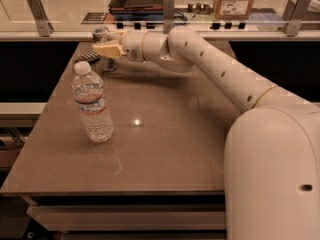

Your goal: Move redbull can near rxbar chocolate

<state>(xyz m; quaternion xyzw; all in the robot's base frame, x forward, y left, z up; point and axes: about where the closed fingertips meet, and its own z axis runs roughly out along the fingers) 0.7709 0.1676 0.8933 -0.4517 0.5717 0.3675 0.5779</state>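
Observation:
The redbull can (pixel 101 34) stands upright at the table's far left, its shiny top showing above my gripper (pixel 106 45). The gripper reaches in from the right and its fingers (pixel 107 49) are opening just in front of the can. The can's base (pixel 109 65) is at the table surface. The rxbar chocolate (pixel 85 58), a flat dark wrapper, lies just left of the can, partly hidden behind the bottle cap.
A clear plastic water bottle (pixel 92 104) stands upright on the left of the brown table (pixel 165 134), in front of the can. A glass rail with metal posts (pixel 169 6) runs behind the table. My arm (pixel 215 69) spans the table's right half.

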